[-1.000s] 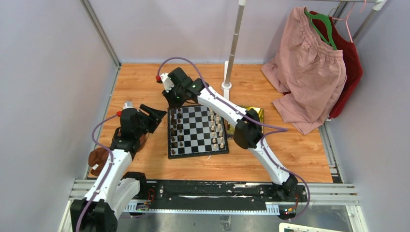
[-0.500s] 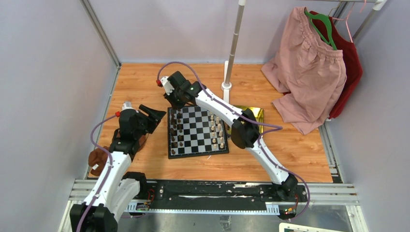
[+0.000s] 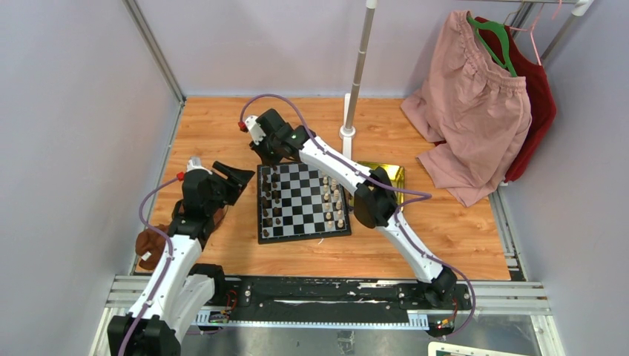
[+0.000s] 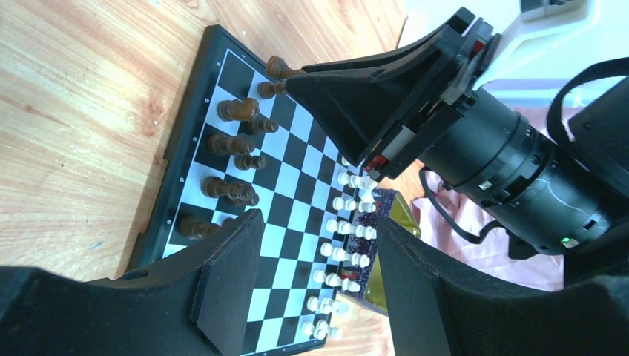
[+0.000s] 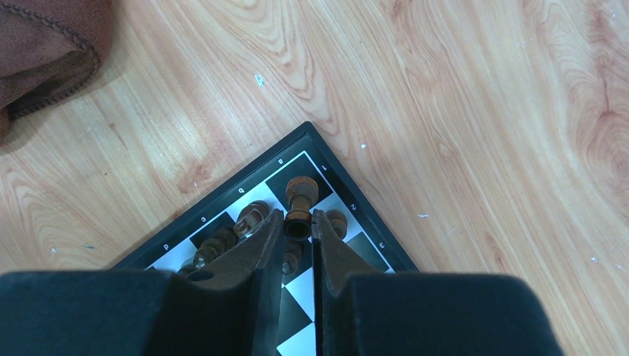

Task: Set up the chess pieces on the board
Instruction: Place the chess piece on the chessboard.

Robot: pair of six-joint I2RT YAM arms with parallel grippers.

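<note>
Top: right gripper (image 3: 264,158) has edged left, over the far-left corner of the board (image 3: 300,199); left gripper (image 3: 236,175) beside the board's left edge.
Left wrist: jaws wide, empty.
Right wrist: jaws narrow, clamping dark rook (image 5: 300,194) above the board's corner square.

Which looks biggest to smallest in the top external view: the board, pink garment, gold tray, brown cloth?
1. pink garment
2. board
3. gold tray and brown cloth: both small and partly hidden, too alike to rank.
</note>
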